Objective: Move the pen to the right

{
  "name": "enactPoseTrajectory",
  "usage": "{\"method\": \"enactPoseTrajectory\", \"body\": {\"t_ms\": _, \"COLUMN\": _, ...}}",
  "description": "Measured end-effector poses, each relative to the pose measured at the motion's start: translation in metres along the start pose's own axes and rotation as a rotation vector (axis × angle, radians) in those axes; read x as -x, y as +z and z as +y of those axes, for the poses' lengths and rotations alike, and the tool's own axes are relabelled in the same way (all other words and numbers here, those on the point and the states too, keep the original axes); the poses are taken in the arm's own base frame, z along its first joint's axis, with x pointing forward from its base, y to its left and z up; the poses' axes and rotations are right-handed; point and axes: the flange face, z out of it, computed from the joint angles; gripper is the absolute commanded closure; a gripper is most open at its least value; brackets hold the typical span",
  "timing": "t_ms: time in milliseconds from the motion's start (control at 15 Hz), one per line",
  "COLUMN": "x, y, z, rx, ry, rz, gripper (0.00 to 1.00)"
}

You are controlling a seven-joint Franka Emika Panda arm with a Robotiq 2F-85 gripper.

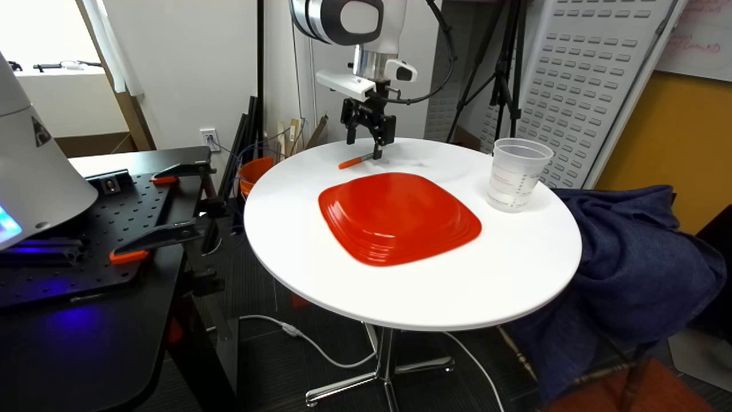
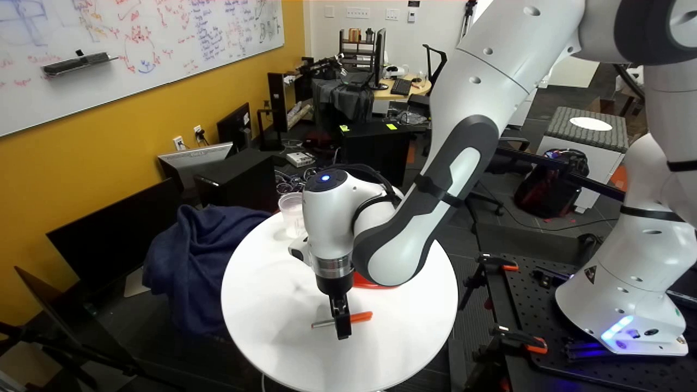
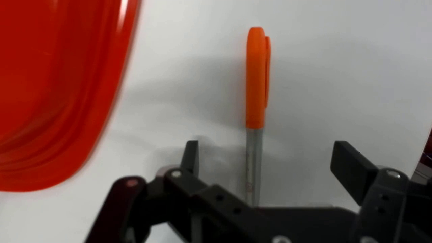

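One empty gripper [image 3: 265, 150], jaws wide apart, straddles one orange-capped pen [image 3: 255, 114] near one red plate [image 1: 400, 214]; one graduated cup [image 1: 516, 176] stands apart.

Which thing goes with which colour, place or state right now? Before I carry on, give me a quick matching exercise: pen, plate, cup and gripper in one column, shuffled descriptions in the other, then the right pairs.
Things
1. Pen
2. Plate
3. Cup
4. Gripper

Descriptions
A. See-through, standing upright on the white table
B. Jaws apart, gripping nothing
C. Orange and grey, lying between the jaws in the wrist view
D. Red, broad and squarish

Right pairs
1-C
2-D
3-A
4-B
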Motion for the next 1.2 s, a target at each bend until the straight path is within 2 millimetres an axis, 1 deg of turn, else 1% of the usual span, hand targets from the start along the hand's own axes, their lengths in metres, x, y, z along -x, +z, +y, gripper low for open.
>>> {"method": "enactPoseTrajectory", "body": {"t_ms": 67, "x": -0.0008, "y": 0.0010, "z": 0.0005, "rx": -0.001, "ry": 0.001, "rz": -0.001, "gripper": 0.20}}
{"method": "enactPoseTrajectory", "body": {"t_ms": 133, "x": -0.0017, "y": 0.0017, "z": 0.0009, "rx": -0.001, "ry": 0.001, "rz": -0.002, "gripper": 0.27}}
{"method": "enactPoseTrajectory", "body": {"t_ms": 267, "x": -0.0035, "y": 0.0029, "z": 0.0017, "rx": -0.003, "ry": 0.002, "rz": -0.007, "gripper": 0.30}}
{"method": "enactPoseTrajectory", "body": {"t_ms": 333, "x": -0.0042, "y": 0.0036, "z": 0.0021, "rx": -0.004, "ry": 0.002, "rz": -0.009, "gripper": 0.26}}
{"method": "enactPoseTrajectory", "body": {"t_ms": 533, "x": -0.0057, "y": 0.0050, "z": 0.0028, "rx": -0.005, "ry": 0.003, "rz": -0.013, "gripper": 0.20}}
{"method": "enactPoseTrajectory", "body": {"t_ms": 600, "x": -0.0062, "y": 0.0054, "z": 0.0030, "rx": -0.006, "ry": 0.003, "rz": -0.015, "gripper": 0.26}}
{"method": "enactPoseTrajectory", "body": {"t_ms": 667, "x": -0.0068, "y": 0.0057, "z": 0.0034, "rx": -0.006, "ry": 0.003, "rz": -0.017, "gripper": 0.29}}
{"method": "enactPoseTrajectory", "body": {"t_ms": 733, "x": -0.0073, "y": 0.0060, "z": 0.0036, "rx": -0.007, "ry": 0.004, "rz": -0.020, "gripper": 0.30}}
{"method": "enactPoseTrajectory", "body": {"t_ms": 800, "x": -0.0077, "y": 0.0062, "z": 0.0039, "rx": -0.008, "ry": 0.004, "rz": -0.022, "gripper": 0.34}}
{"method": "enactPoseTrajectory", "body": {"t_ms": 933, "x": -0.0085, "y": 0.0068, "z": 0.0043, "rx": -0.009, "ry": 0.004, "rz": -0.025, "gripper": 0.36}}
{"method": "enactPoseTrajectory", "body": {"t_ms": 1000, "x": -0.0089, "y": 0.0073, "z": 0.0045, "rx": -0.009, "ry": 0.005, "rz": -0.026, "gripper": 0.45}}
{"method": "enactPoseTrajectory", "body": {"t_ms": 1067, "x": -0.0092, "y": 0.0079, "z": 0.0046, "rx": -0.010, "ry": 0.005, "rz": -0.028, "gripper": 0.46}}
{"method": "enactPoseTrajectory", "body": {"t_ms": 1133, "x": -0.0094, "y": 0.0083, "z": 0.0047, "rx": -0.010, "ry": 0.005, "rz": -0.030, "gripper": 0.49}}
{"method": "enactPoseTrajectory", "body": {"t_ms": 1200, "x": -0.0100, "y": 0.0079, "z": 0.0051, "rx": -0.010, "ry": 0.005, "rz": -0.031, "gripper": 0.56}}
